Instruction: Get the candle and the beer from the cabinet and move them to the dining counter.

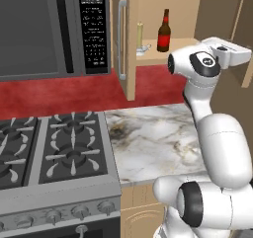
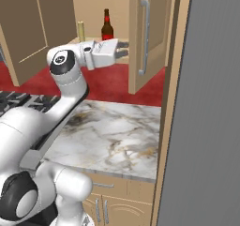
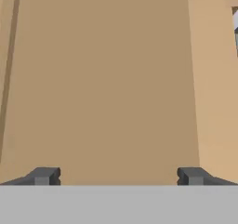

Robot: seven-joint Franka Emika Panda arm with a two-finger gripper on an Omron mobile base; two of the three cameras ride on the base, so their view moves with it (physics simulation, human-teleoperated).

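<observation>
Up top centre of the left base view, the beer point(image 1: 164, 32) and candle point(image 1: 140, 37) sit on the open cabinet point(image 1: 129, 59) shelf, so it's the reach-in step: the wide-open, empty gripper point(image 2: 124, 50) needs lining up on one.

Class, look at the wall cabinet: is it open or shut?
Open. The cabinet has both doors swung outward, leaving the beer and the candle standing exposed on its inner shelf.
</observation>
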